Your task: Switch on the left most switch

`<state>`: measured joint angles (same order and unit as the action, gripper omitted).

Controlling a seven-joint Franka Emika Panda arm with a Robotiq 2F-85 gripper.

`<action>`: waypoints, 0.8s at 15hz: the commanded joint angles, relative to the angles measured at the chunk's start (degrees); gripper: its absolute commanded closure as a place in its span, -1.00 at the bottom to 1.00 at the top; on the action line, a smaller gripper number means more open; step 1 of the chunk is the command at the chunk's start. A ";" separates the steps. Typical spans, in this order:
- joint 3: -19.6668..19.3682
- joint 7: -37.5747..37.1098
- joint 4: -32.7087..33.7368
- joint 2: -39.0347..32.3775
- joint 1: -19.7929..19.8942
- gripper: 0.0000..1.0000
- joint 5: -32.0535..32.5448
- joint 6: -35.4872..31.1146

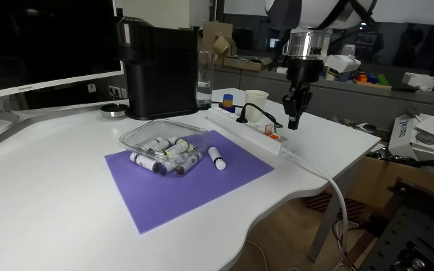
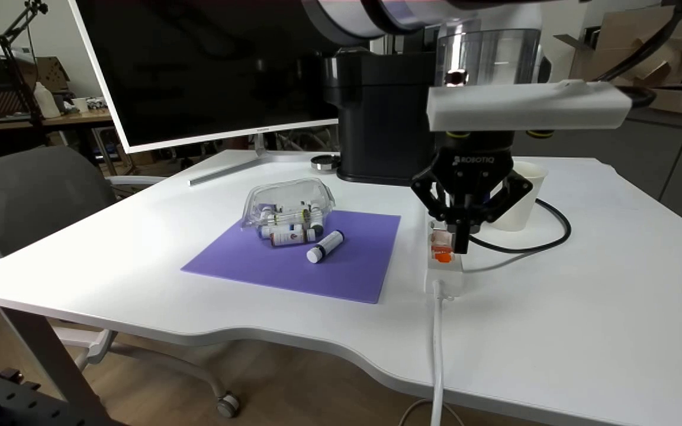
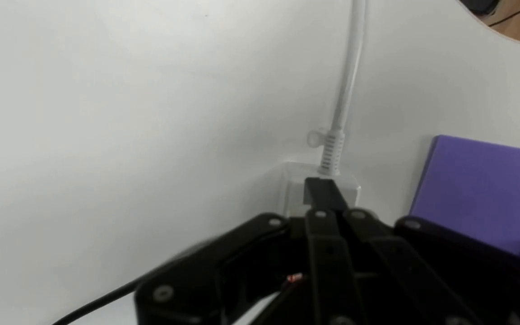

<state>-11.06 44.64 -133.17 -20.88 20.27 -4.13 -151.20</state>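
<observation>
The long white power strip (image 1: pixel 239 130) lies on the table, its cable end (image 2: pixel 443 279) toward the front in an exterior view. Near that end is a bright red-orange rocker switch (image 1: pixel 274 136), seen in both exterior views (image 2: pixel 443 258). A paler reddish piece (image 1: pixel 268 129) stands beside it. I cannot tell which switch is the left most; others are hidden or too small. My gripper (image 1: pixel 293 123) points down, shut and empty, above the strip's cable end and apart from it in an exterior view. In the wrist view its fingertips (image 3: pixel 325 194) cover part of the strip (image 3: pixel 295 194).
A black plug (image 1: pixel 242 117) with its cable sits in the strip, beside a paper cup (image 1: pixel 256 101) and a small block stack (image 1: pixel 227 101). A clear tub (image 1: pixel 164 131) of markers and a loose marker (image 1: pixel 217 158) lie on a purple sheet (image 1: pixel 187 195). A black machine (image 1: pixel 160 71) stands behind.
</observation>
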 commanded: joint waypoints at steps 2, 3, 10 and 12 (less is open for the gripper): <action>1.09 -1.33 2.71 -2.96 0.27 1.00 3.79 -2.21; 1.34 -1.32 3.08 -3.40 0.34 1.00 4.33 -2.48; 4.28 -0.96 6.36 -6.55 1.62 1.00 3.29 -4.03; 5.00 -0.98 7.17 -7.21 1.90 1.00 3.20 -4.37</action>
<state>-7.58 44.67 -128.55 -26.42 20.85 -1.09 -155.44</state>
